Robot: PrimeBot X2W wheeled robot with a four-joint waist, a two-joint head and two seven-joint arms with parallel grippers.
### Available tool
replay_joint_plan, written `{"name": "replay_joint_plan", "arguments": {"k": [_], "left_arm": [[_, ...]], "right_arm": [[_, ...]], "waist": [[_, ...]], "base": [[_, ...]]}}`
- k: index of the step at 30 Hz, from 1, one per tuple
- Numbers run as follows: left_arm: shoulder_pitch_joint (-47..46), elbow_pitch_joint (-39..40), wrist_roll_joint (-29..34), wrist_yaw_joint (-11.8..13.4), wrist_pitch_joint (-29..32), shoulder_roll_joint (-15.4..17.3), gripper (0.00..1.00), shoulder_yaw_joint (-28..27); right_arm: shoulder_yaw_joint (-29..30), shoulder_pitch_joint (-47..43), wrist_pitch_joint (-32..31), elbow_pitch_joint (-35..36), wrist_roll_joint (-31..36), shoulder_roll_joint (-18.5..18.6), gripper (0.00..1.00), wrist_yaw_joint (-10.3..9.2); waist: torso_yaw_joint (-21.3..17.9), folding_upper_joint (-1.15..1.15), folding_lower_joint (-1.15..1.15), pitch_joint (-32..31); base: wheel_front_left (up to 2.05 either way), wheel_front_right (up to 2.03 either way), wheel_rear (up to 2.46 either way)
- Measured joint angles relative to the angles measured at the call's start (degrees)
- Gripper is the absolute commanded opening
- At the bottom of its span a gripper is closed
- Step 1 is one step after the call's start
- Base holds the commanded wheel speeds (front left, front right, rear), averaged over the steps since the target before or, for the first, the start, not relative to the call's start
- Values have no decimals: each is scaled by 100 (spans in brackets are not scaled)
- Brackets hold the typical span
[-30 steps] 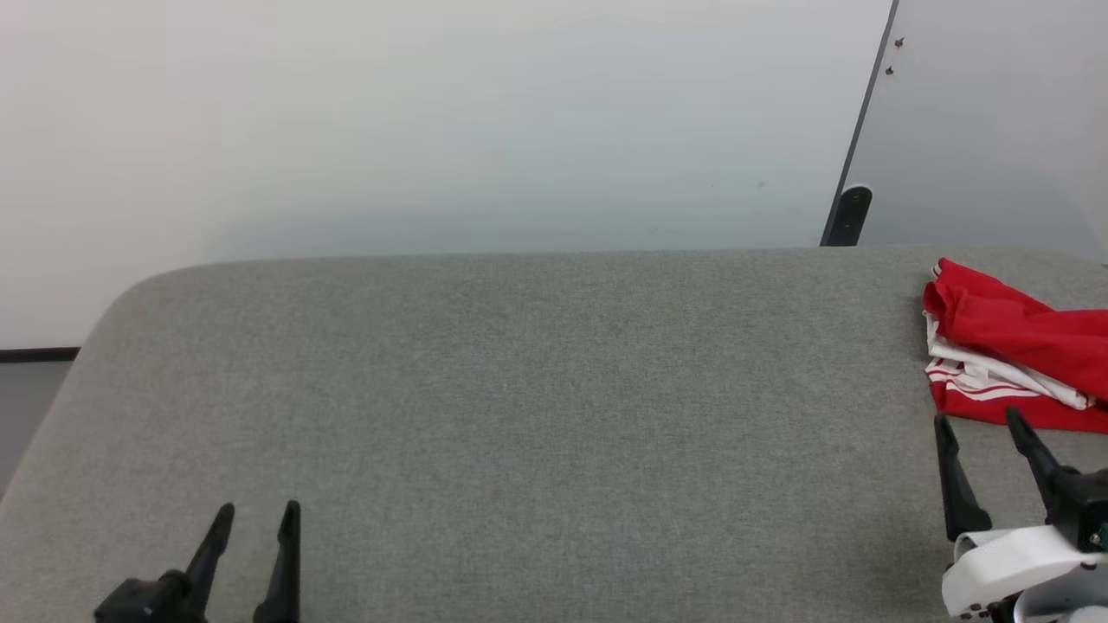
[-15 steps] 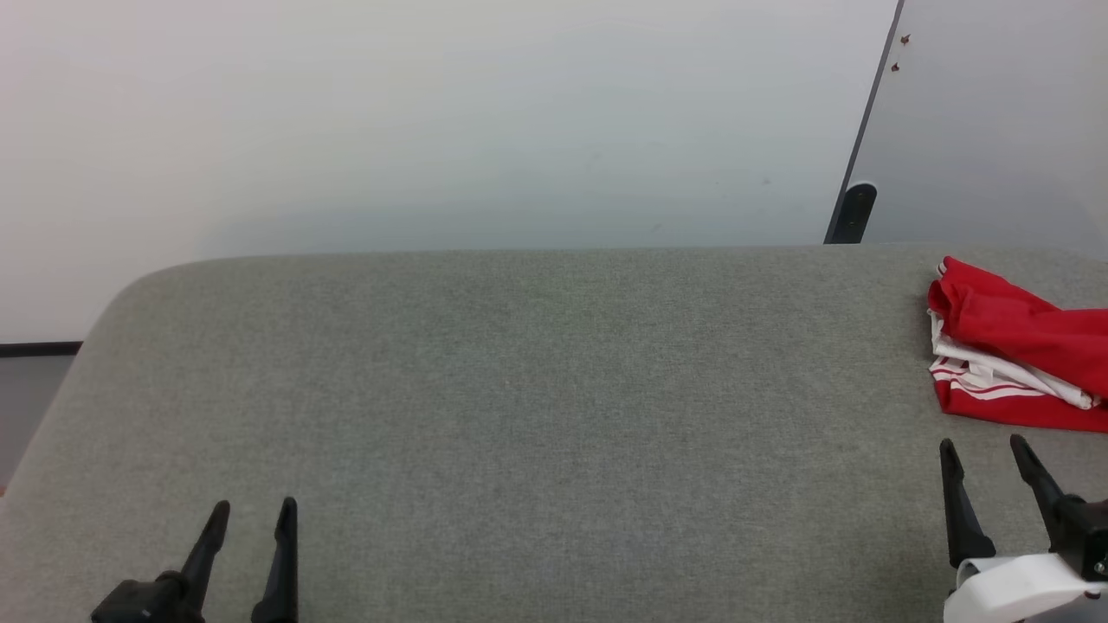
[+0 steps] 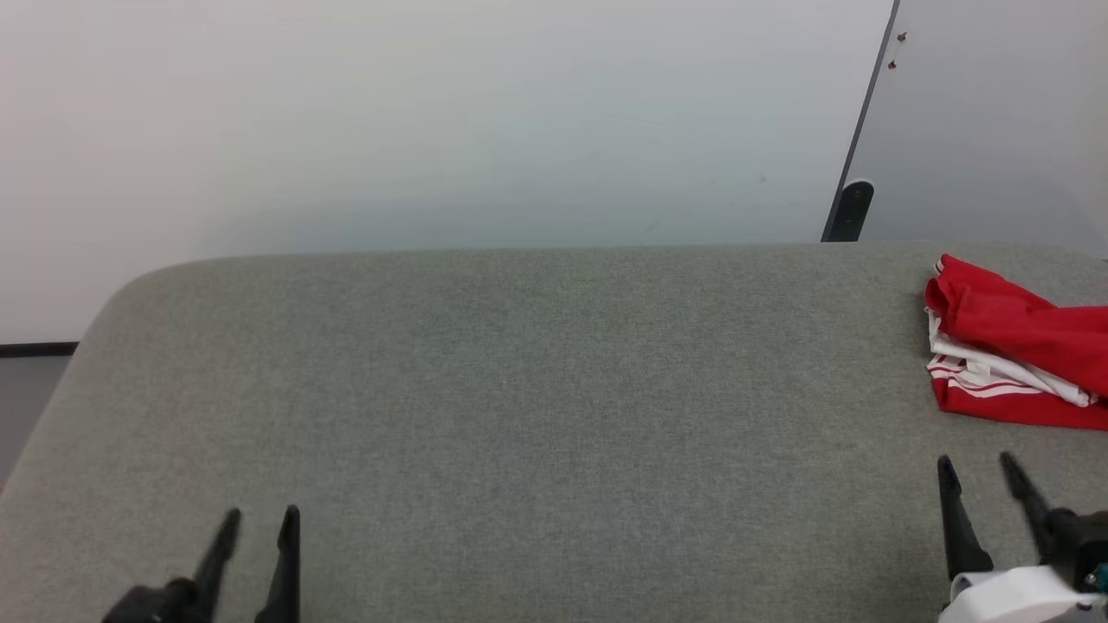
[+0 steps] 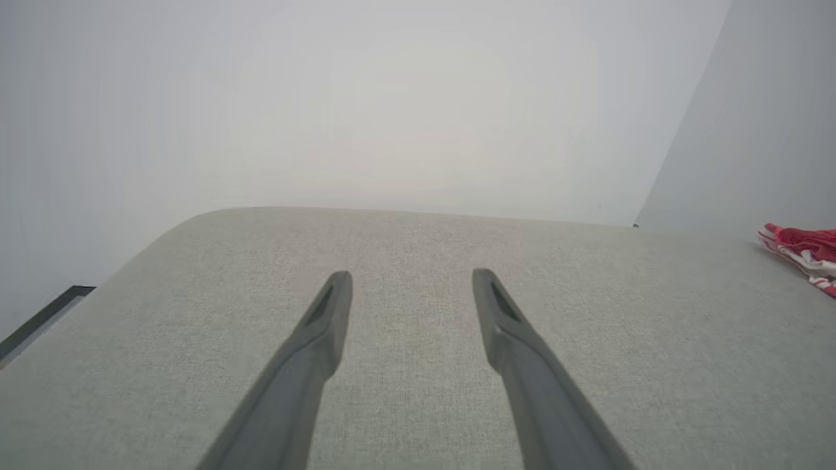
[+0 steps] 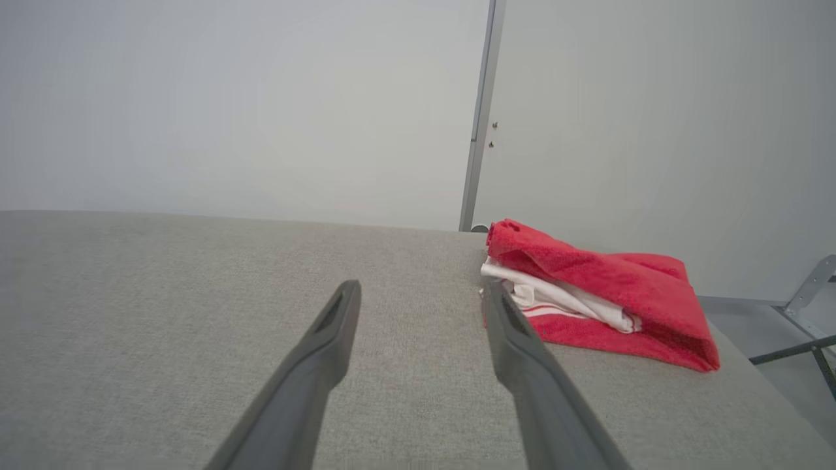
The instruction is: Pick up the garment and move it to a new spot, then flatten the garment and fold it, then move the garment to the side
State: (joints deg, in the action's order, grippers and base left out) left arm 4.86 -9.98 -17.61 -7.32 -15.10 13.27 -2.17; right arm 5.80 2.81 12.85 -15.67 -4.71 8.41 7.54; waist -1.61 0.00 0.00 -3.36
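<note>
My left pincer [image 3: 261,512] sits at the lower left of the head view. Its two long, dark, tapering fingers are spread wide, with nothing between them but the grey woven cloth of the padded tabletop [image 3: 519,372]. My right pincer [image 3: 975,459], at the lower right, gapes just as wide and empty above its smooth white wrist housing [image 3: 1013,597].

The garment [image 3: 1013,346] lies at the right edge of the head view, near the table's far side and apart from my right fingertips. It is a loosely folded bundle of red jersey knit, with a white layer edged in thin red stripes sandwiched between the red folds.

The tabletop's far left corner is rounded, and a smooth pale wall [image 3: 433,130] rises behind it.
</note>
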Motion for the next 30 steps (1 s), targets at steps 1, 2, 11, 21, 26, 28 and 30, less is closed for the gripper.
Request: {"name": "replay_joint_plan", "arguments": {"k": [1,2,11,21,26,28,30], "left_arm": [[18,-48,-2,1,1,-24,0,9],[46,-103,-2,1,2,-59,0,20],[98,-287,-622,1,209,-231,0,14],[-45,-296,-1555,1,479,-342,0,-41],[-132,-301,-1983,1,599,-399,0,-67],[-148,-304,-2154,1,651,-411,0,-78],[-171,-312,-2308,1,694,-426,0,-91]], "right_arm": [[-4,-18,-1,-55,0,-11,0,0],[-9,-43,-4,-112,-1,-31,0,0],[33,-144,-245,-299,-709,-126,0,0],[19,-132,-444,-210,-1822,-181,0,0],[15,-124,-541,-176,-2338,-209,0,0],[15,-117,-583,-168,-2515,-214,0,0],[15,-96,-633,-154,-2721,-224,0,0]], "waist": [[0,0,0,0],[0,0,0,0],[8,0,0,20],[21,0,0,48],[28,0,0,62],[30,0,0,68],[33,0,0,73]], "base": [[0,0,0],[0,0,0],[0,0,0],[0,0,0],[0,0,0],[0,0,0],[0,0,0]]}}
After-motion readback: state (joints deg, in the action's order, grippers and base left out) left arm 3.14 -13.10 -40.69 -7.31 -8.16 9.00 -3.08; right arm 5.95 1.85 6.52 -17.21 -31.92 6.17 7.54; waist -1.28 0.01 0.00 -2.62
